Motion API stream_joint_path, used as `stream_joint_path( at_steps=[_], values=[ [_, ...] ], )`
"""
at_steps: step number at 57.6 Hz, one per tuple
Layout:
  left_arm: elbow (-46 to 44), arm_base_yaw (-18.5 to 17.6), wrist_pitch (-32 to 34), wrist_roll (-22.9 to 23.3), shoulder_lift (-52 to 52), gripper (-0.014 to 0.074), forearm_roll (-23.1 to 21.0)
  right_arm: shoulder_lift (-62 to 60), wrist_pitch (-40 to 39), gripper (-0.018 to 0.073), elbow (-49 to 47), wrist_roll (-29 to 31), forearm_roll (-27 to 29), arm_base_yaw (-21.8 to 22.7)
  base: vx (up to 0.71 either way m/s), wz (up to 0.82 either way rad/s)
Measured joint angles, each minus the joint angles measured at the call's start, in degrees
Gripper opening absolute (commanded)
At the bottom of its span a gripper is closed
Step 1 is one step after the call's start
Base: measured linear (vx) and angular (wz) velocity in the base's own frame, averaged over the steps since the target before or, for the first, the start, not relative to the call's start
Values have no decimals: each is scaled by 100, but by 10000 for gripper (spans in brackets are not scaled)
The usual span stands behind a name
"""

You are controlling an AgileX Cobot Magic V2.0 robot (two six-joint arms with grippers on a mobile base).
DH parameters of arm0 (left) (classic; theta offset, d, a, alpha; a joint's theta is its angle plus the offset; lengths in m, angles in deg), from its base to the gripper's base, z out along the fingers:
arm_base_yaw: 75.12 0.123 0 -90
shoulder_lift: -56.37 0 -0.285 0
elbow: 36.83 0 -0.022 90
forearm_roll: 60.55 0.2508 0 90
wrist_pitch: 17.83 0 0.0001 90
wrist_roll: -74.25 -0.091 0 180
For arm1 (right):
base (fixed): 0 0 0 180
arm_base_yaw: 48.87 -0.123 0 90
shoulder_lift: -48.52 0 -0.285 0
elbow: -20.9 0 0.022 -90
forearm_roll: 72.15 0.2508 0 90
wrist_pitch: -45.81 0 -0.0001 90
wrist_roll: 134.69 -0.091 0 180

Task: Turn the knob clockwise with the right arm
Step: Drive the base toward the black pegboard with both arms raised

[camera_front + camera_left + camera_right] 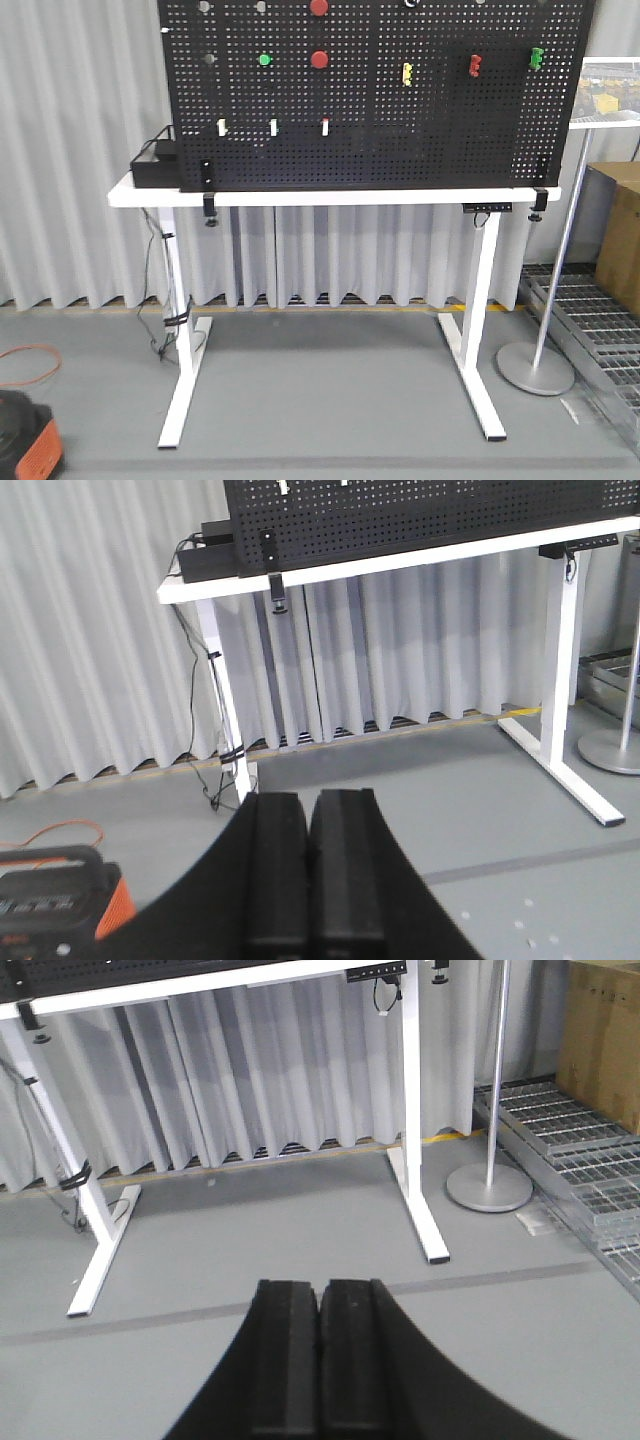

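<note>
Knobs stood out from the upper left half of the black pegboard: a red knob with a green knob just beside it on its left, and a second red knob at the board's top edge. From where I stood I could not tell which one the task meant. Each showed its round face to the room, so I judged its turning axis ran straight out of the board toward the robot.

The board stood upright on a white table, clamped at the front edge.

The right gripper hung low and well back from all this. Its two black fingers were pressed flat together with nothing between them. Its camera took in mostly grey floor, curtain and table legs, so the knobs lay ahead of it and well above. The left gripper was likewise closed on nothing and just as low. Neither arm looked plainly nearer.

To my eye the reach had not begun. The right arm would need to rise, go forward and part its fingers before any clockwise twist.
</note>
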Motion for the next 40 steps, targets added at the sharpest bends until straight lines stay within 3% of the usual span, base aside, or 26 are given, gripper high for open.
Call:
stream_joint_path(
  at_steps=[40],
  values=[
    [0, 0, 4, 0, 0, -6, 0, 0, 0, -8, 0, 0, 0, 0, 44, -2]
  ],
)
